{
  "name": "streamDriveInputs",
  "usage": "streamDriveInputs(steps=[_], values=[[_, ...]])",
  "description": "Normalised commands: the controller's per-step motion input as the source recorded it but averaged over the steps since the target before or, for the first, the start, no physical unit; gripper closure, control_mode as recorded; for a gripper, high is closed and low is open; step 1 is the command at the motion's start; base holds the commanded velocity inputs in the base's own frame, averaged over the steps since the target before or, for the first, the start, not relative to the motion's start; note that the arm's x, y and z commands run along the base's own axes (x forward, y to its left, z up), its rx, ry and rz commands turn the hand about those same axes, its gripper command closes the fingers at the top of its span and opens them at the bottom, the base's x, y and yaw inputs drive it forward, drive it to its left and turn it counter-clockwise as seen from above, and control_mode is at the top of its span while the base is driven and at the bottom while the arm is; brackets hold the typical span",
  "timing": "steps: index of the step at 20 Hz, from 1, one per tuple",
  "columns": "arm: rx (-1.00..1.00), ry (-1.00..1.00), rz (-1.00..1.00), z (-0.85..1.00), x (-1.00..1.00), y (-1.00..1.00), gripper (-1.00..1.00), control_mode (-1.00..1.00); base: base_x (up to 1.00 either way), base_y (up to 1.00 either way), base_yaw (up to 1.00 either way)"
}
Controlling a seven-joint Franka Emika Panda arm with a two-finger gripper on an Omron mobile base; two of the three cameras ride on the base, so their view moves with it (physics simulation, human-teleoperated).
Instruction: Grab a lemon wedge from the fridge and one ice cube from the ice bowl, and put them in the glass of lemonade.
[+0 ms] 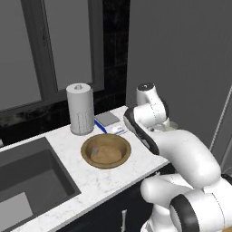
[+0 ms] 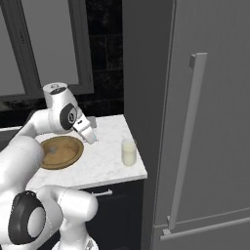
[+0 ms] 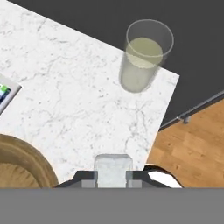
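The claw (image 3: 113, 178) sits at the bottom centre of the hand view, clenched on the ice cube (image 3: 113, 168), a small pale block pinched between the two dark tips. In the right base view the claw (image 2: 91, 136) hangs at middle left, above the white marble counter (image 2: 105, 163), between the ice bowl (image 2: 59, 151) and the glass of lemonade (image 2: 128, 152). In the hand view the glass (image 3: 144, 55) stands at upper right, close to the counter's corner, well apart from the cube; a slice of the wooden bowl (image 3: 24, 162) shows at lower left.

The cube looks light and stiff, but I would judge it slippery, so a squeeze across two flat opposite faces, as it has now, seems the safest hold. The glass is probably fragile and easy to tip, and its mouth is narrow, so the cube wants releasing low and centred over the rim to avoid a splash.

The fridge (image 2: 205, 117) fills the right of the right base view, door closed. In the left base view a paper towel roll (image 1: 80, 108) stands behind the bowl (image 1: 106, 151). I cannot pick out the lemon wedge.
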Motion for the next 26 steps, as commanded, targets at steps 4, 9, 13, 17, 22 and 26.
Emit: streamDriveInputs(steps=[4,9,13,17,22,26], values=[[-0.07,0.0,-0.24,0.11,0.0,-0.67,1.0,-1.0,0.0,0.0,0.0],[-0.04,0.0,-0.2,0.12,0.0,-0.57,1.0,-1.0,0.0,0.0,0.0],[-0.04,0.0,-0.16,0.02,0.05,-0.39,1.0,-1.0,0.0,0.0,0.0],[-0.05,0.02,-0.16,0.0,0.08,-0.29,1.0,-1.0,0.0,0.0,0.0],[-0.05,0.09,-0.18,0.06,0.12,-0.28,1.0,-1.0,0.0,0.0,0.0],[-0.03,0.08,-0.13,0.0,0.11,-0.29,1.0,-1.0,0.0,0.0,0.0]])
